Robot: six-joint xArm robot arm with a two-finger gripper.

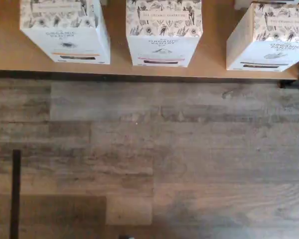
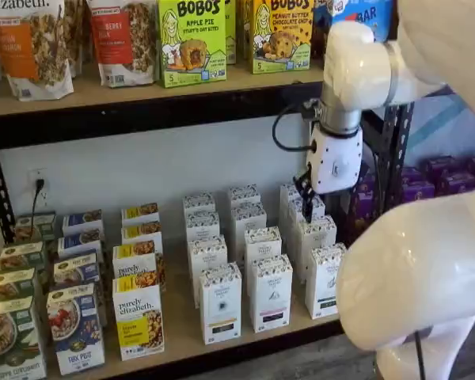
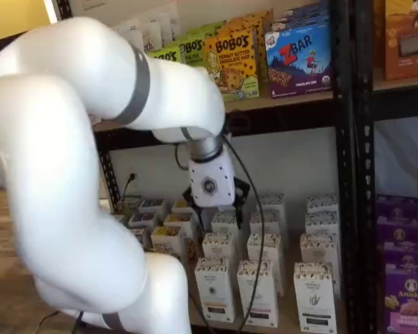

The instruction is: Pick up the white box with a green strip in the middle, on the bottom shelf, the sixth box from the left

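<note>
- I see the bottom shelf [image 2: 182,336] holding granola boxes [image 2: 138,321], then rows of white cartons.
- The white box [image 2: 324,281] stands upright at the front row's right end.
- The gripper [image 2: 306,195] hangs above the rear cartons; its jaws stand open.

Bobo's boxes [image 2: 191,39] – upper shelf | purple cartons [image 3: 406,278] – right bay

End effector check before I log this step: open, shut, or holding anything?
End effector: open; its black fingers show apart, above the white boxes, no box seen in them.
</note>
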